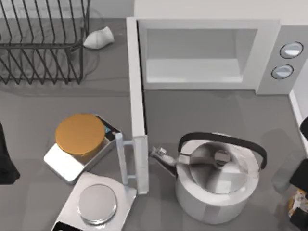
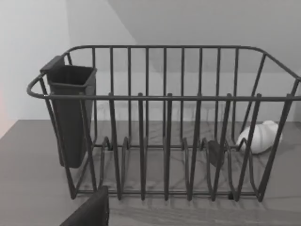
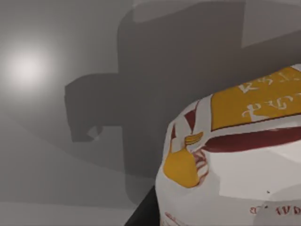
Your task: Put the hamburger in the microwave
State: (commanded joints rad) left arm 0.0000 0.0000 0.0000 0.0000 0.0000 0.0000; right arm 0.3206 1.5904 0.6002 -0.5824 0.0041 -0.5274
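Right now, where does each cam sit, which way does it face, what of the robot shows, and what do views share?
Top view: above the table, looking down on the open microwave, kettle, two scales and wire rack; dark arm parts at both side edges.
Left wrist view: on the left arm, facing the rack side-on; a dark piece of the arm at the lower edge.
Right wrist view: on the right arm, close over the wrapped hamburger, with its shadow on the table.
Shared: top and left wrist views both show the rack and the white lump beside it.

Hamburger point(image 1: 299, 208) right of the kettle point(image 1: 219, 185): cut by my top view's edge, half under my right arm. Lower scale point(image 1: 96, 204) clipped at the bottom edge. Dish rack point(image 1: 43, 41) cropped top-left.
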